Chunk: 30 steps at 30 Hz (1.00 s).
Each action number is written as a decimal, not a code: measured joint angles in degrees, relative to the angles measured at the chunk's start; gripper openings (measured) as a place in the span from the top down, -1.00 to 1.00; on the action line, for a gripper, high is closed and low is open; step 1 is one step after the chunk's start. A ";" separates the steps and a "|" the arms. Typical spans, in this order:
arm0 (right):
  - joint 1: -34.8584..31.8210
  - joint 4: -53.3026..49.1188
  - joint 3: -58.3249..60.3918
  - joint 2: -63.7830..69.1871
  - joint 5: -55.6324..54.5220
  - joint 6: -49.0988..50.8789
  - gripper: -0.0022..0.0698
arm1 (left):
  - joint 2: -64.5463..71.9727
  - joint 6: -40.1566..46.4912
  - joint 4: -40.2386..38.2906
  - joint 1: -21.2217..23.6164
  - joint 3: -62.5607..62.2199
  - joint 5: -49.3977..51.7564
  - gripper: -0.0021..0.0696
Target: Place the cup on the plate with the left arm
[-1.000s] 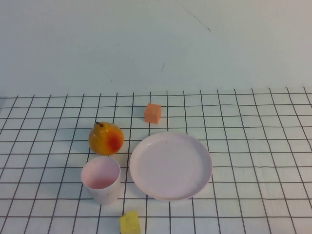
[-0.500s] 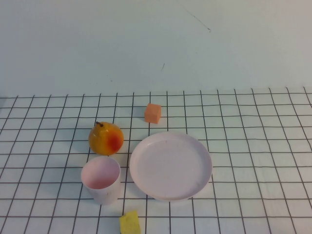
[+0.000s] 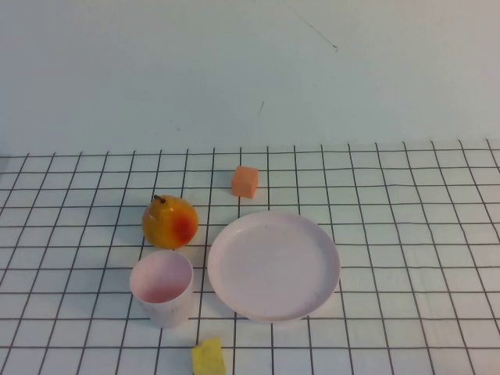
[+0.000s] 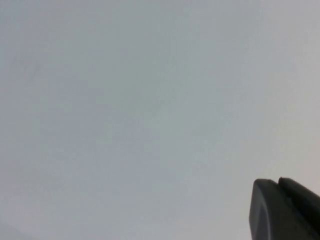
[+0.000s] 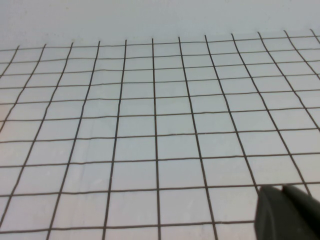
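The pale pink cup point(image 3: 162, 285) stands upright and empty on the grid cloth, just left of the round pale pink plate point(image 3: 273, 264), which is empty. Neither arm shows in the high view. My left gripper point(image 4: 278, 182) shows only as dark fingertips pressed together at the corner of the left wrist view, facing a blank pale surface, with nothing held. My right gripper point(image 5: 281, 189) shows the same way in the right wrist view, fingertips together, over bare grid cloth.
A yellow-red pear point(image 3: 169, 222) sits right behind the cup. An orange cube point(image 3: 244, 181) lies behind the plate. A yellow cube point(image 3: 208, 358) lies at the front edge, right of the cup. A pale wall stands behind the table.
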 joint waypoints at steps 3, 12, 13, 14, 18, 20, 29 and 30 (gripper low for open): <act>0.00 0.00 0.00 0.00 0.00 0.00 0.95 | 6.75 0.00 -0.36 0.00 0.00 11.56 0.95; 0.00 0.00 0.00 0.00 0.00 0.00 0.95 | 21.09 6.59 -14.21 0.00 0.00 22.16 0.95; 0.00 0.00 0.00 0.00 0.00 0.00 0.95 | 22.66 11.09 -18.07 0.00 0.00 22.16 0.95; 0.00 0.00 0.00 0.00 0.00 0.00 0.95 | 24.36 16.82 -22.23 0.00 0.00 22.38 0.95; 0.00 0.00 0.00 0.00 0.00 0.00 0.95 | 30.73 41.34 -38.04 0.00 0.00 26.04 0.95; 0.00 0.00 0.00 0.00 0.00 0.00 0.95 | 34.19 48.91 -43.95 0.00 0.00 28.38 0.95; 0.00 0.00 0.00 0.00 0.00 0.00 0.95 | 47.23 55.28 -49.86 0.00 0.00 31.13 0.77; 0.00 0.00 0.00 0.00 0.00 0.00 0.95 | 48.45 55.51 -49.86 -0.11 0.00 30.75 0.64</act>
